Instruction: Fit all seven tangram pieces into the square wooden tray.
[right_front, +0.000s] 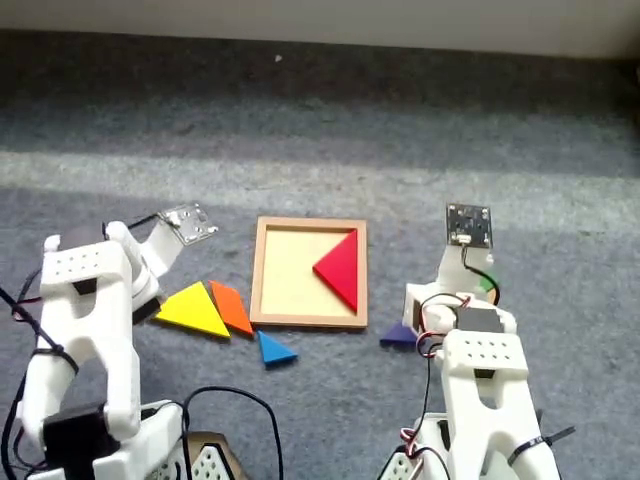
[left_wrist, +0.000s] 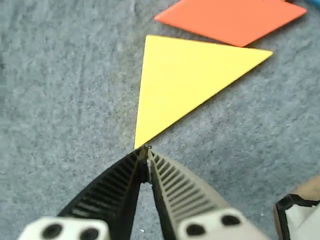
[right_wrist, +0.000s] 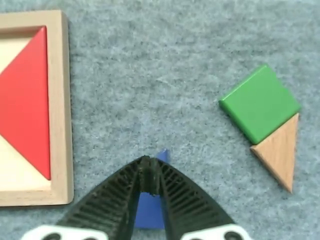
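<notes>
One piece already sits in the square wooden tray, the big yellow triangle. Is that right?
Not quite: the piece in the square wooden tray is the big red triangle, as the high view shows. The big yellow triangle lies outside it on the grey carpet.

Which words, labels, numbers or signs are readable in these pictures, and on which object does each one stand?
There is no readable text.
The wooden tray and the red triangle in it are unmarked.
The yellow triangle, orange piece, green square and bare wood triangle are unmarked too.
Any marks on the circuit board at an arm's wrist are too small to read.
</notes>
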